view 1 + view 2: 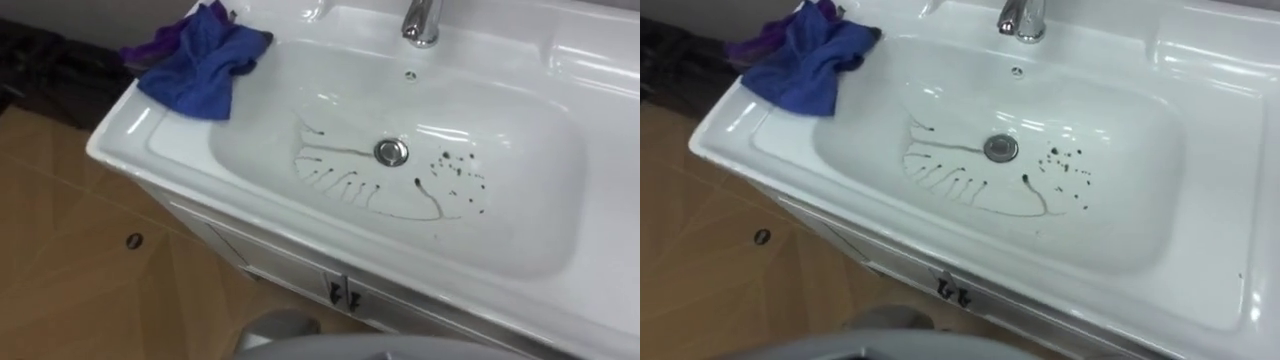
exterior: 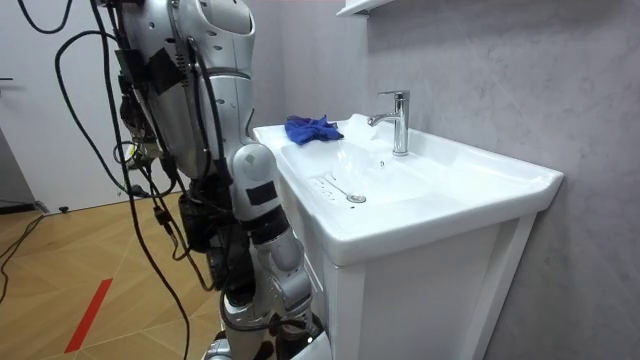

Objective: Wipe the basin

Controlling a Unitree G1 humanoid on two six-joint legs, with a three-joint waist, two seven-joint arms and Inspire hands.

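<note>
A white basin (image 1: pixel 130 128) lies below me, set in a white cabinet. Dark streaks (image 1: pixel 335 178) fan out left of the drain (image 1: pixel 391 151), and dark specks (image 1: pixel 458 178) dot the bowl to its right. A crumpled blue cloth (image 1: pixel 203 58) with a purple edge rests on the basin's far left corner, also seen as the blue cloth (image 2: pixel 312 128) in the room view. There I stand close at the basin's front. My right arm hangs down beside the cabinet, with the right hand (image 2: pixel 290 326) low at the picture's bottom edge.
A chrome faucet (image 1: pixel 422 20) rises at the back of the bowl. The cabinet front (image 1: pixel 340 293) has a dark handle below the rim. Wooden floor (image 1: pixel 60 250) lies to the left, with dark clutter (image 1: pixel 45 60) at the far left.
</note>
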